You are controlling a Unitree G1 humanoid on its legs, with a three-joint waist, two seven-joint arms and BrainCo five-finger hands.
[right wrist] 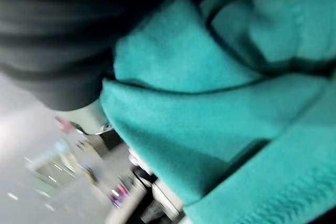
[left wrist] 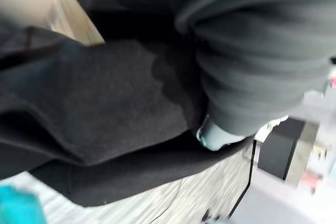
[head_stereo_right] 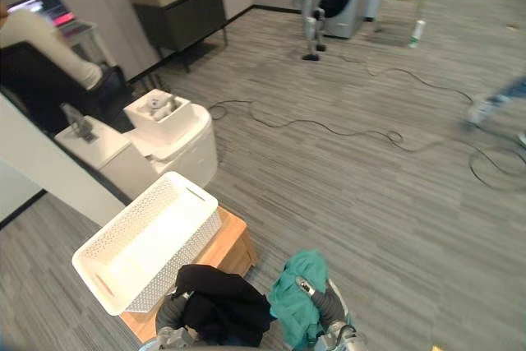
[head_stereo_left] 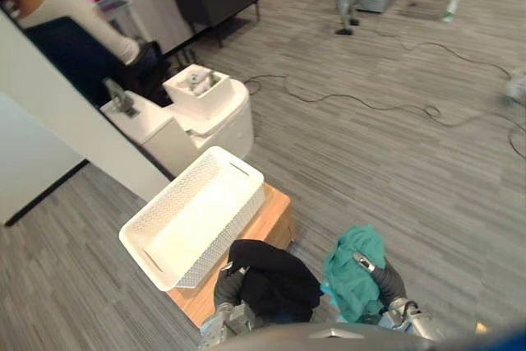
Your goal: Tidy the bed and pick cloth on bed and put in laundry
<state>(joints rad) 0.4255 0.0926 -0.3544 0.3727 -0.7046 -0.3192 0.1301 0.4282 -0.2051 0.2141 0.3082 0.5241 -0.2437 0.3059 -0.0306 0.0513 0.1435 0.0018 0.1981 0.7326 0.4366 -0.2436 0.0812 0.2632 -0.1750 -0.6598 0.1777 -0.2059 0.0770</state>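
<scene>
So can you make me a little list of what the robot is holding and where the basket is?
left hand: black cloth draped over it
right hand: curled on the teal cloth
basket: white, on the wooden stand, just ahead of both hands
cloths in basket: none yet
person: sitting at a desk, far left

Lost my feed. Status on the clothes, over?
Left hand draped in black cloth. Right hand grips teal cloth. White perforated plastic basket empty, front-left. Nothing blocking.
</scene>
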